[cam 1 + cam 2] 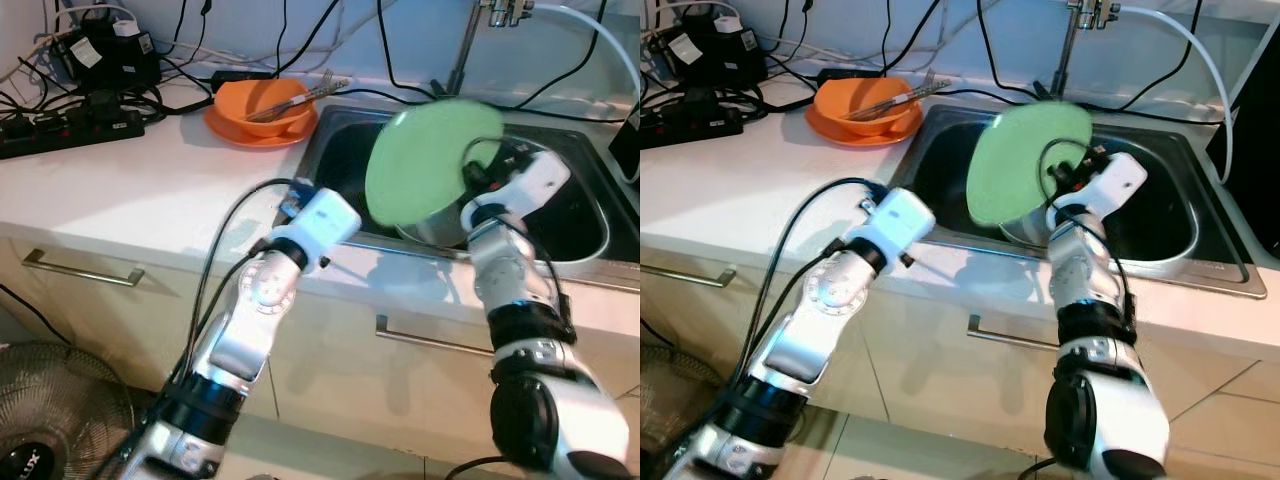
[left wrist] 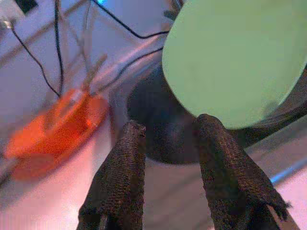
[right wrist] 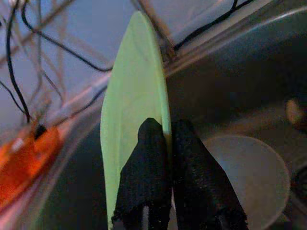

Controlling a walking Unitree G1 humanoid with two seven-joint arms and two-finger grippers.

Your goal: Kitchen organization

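Note:
A light green plate (image 1: 425, 162) stands on edge above the steel sink (image 1: 585, 255), and my right gripper (image 3: 167, 136) is shut on its rim. Seen along the right fingers, the green plate (image 3: 134, 105) is edge-on over a pale round bowl (image 3: 252, 177) on the sink floor. My left gripper (image 2: 167, 132) is open and holds nothing; it hovers by the sink's near left corner, facing the plate (image 2: 235, 57). An orange bowl (image 1: 265, 105) with utensils sits on an orange plate (image 1: 232, 131) on the counter, left of the sink.
A power strip (image 1: 60, 130) and tangled black cables lie at the counter's back left. The tap (image 1: 500, 12) rises behind the sink. Drawer handles (image 1: 80, 268) run below the counter edge, and a fan (image 1: 50, 420) stands on the floor at the left.

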